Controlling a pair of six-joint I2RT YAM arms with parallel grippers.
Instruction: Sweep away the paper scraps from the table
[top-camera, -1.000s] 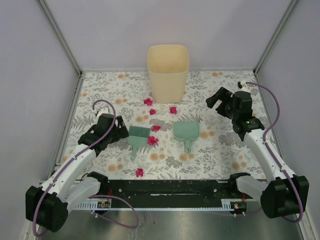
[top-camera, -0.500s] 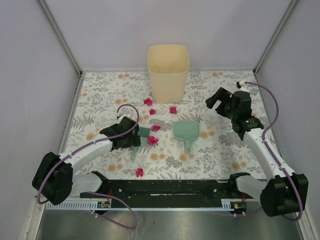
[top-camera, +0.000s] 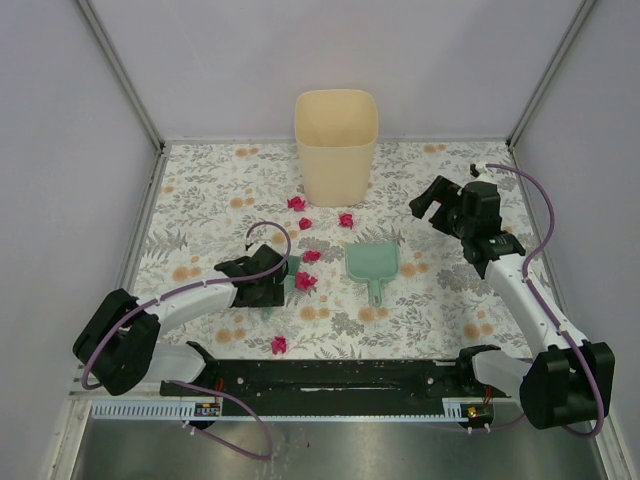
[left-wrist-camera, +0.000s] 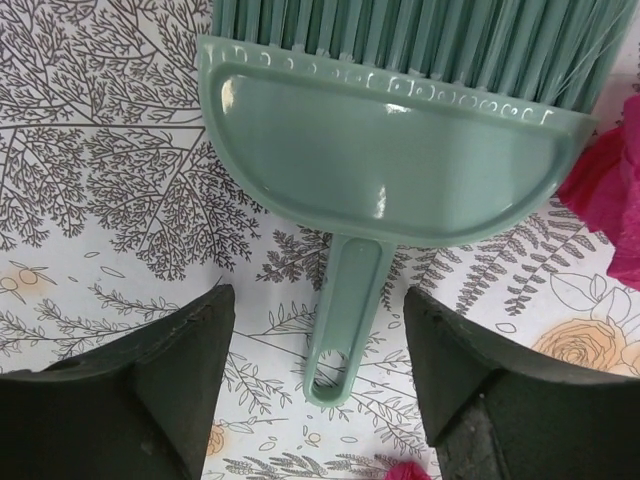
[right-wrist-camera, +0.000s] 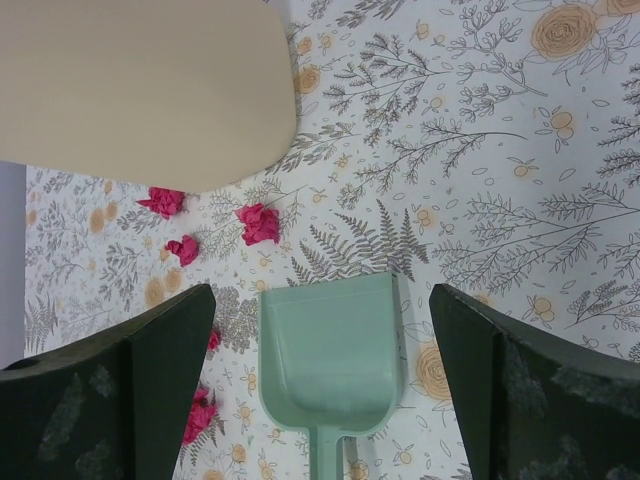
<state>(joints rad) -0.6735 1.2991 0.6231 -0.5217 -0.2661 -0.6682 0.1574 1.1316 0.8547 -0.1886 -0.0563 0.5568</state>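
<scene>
Looks down on a floral-cloth surface (top-camera: 200, 190) with a beige bin (top-camera: 336, 140) at the back. Shows six red scraps (top-camera: 346, 220) scattered from just in front of the bin to near the front edge, one just beside the brush head. Finds the left tool (left-wrist-camera: 316, 310) low over a green brush (left-wrist-camera: 390, 150), spread apart, fingers (left-wrist-camera: 150, 400) either side of the handle (left-wrist-camera: 350, 290) without touching it. Finds the right tool (right-wrist-camera: 320, 300) raised above a green dustpan (top-camera: 372, 262), spread wide, holding nothing.
</scene>
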